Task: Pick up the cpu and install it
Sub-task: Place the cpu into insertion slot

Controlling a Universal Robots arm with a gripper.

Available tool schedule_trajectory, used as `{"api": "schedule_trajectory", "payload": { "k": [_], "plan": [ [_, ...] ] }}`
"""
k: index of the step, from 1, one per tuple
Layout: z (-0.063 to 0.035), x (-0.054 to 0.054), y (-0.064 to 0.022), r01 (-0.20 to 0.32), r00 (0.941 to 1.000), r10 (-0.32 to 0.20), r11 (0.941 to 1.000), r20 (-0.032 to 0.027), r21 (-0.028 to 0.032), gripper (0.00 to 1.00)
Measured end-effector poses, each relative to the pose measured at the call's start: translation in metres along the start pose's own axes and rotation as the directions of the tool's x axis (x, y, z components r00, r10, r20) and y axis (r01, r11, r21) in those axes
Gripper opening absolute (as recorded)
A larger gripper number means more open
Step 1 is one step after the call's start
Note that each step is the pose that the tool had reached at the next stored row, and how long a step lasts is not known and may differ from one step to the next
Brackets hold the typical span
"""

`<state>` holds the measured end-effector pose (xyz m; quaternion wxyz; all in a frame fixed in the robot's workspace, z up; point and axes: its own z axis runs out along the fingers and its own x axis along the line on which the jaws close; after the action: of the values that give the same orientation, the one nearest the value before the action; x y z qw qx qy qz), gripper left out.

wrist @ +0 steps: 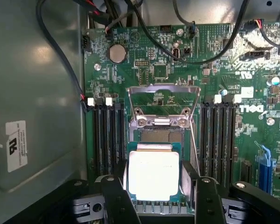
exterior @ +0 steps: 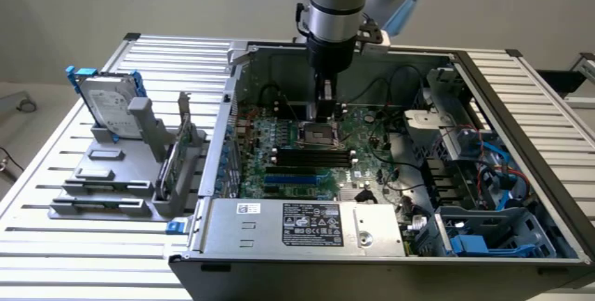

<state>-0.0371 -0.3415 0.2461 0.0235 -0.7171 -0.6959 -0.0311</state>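
In the exterior view, from its left: a hard drive (exterior: 110,106) stands upright in a grey stand (exterior: 102,189) on the slatted table (exterior: 56,245). Beside it lies the open case (exterior: 520,92), with the green motherboard (exterior: 288,148) on its floor. The arm (exterior: 333,8) drops straight down into the middle of the case. Its gripper (exterior: 322,109) sits right at the socket (exterior: 316,132), just behind the black memory slots (exterior: 314,156). Cables and a blue drive cage (exterior: 483,242) fill the exterior view's right.

The wrist view gives the close detail. The cpu (wrist: 153,175) lies flat and level, with its bright metal lid facing the camera. It is close to square, so no long axis can be told. Its edges are square to the socket, and the two gripped sides run parallel to the memory slots (wrist: 105,135) on either side.

The jaws are clamped on the cpu, with one black finger (wrist: 115,200) against each opposite edge. The cpu is over the socket bed, but I cannot tell whether it is seated or just above. The load plate (wrist: 162,100) is hinged up and open beyond it. A coin cell (wrist: 117,52) sits further off on the board
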Motion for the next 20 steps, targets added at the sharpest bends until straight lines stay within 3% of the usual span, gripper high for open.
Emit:
{"api": "schedule_trajectory", "payload": {
  "k": [3, 20],
  "plan": [
    [0.0054, -0.001, -0.0049, -0.002, 1.0000, 0.002, 1.0000, 0.0000, -0.0005, 0.55],
    [0.0338, -0.003, -0.0009, -0.001, 1.0000, 0.001, 1.0000, -0.0008, -0.0046, 0.55]
  ]
}}
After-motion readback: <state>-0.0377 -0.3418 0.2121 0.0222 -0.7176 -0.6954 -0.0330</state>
